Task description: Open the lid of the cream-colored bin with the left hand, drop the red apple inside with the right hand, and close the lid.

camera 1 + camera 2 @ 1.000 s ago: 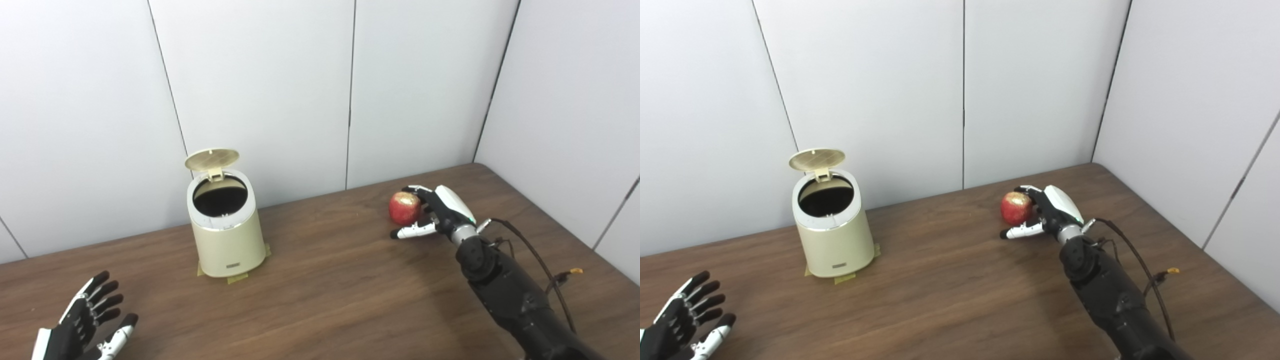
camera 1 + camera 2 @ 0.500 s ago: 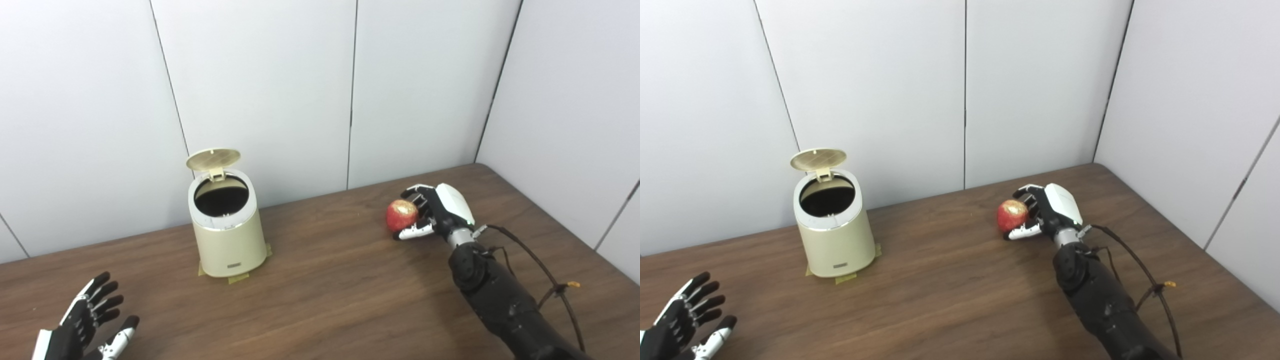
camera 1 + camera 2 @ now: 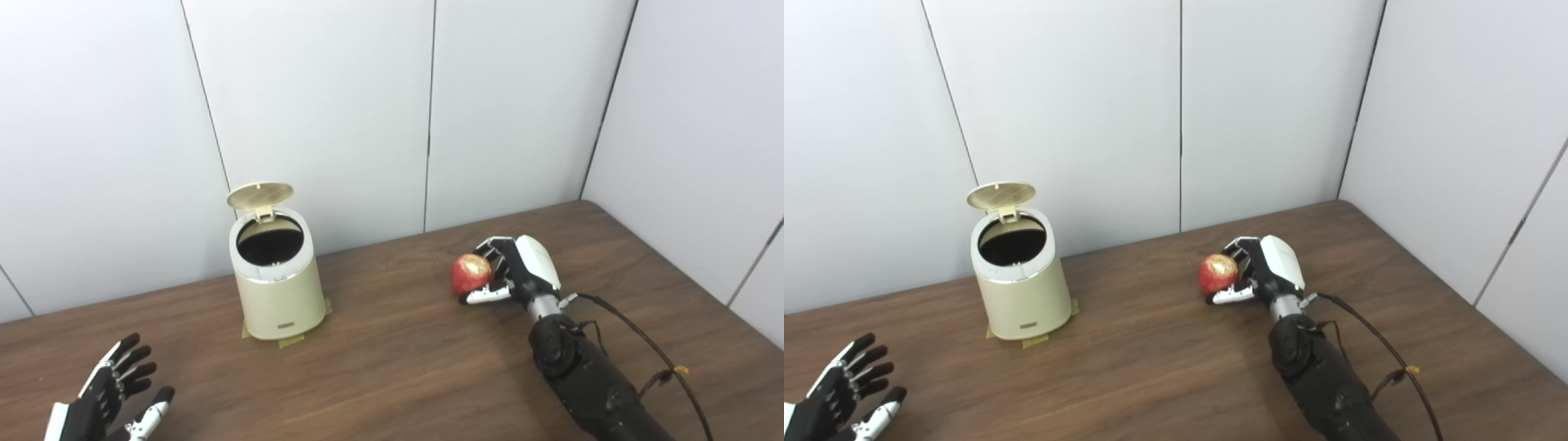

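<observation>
Apple (image 3: 470,274) held in right hand (image 3: 513,275), fingers wrapped round it, low over table (image 3: 398,355). Bin (image 3: 278,288) well off to hand's left, lid (image 3: 260,196) up. Left hand (image 3: 113,398) spread, empty. Shallow hold; apple might slip mid-carry.

The right hand (image 3: 520,275) is holding the red apple (image 3: 470,274), while the cream-colored bin (image 3: 278,288) is standing with its lid (image 3: 260,195) open
</observation>
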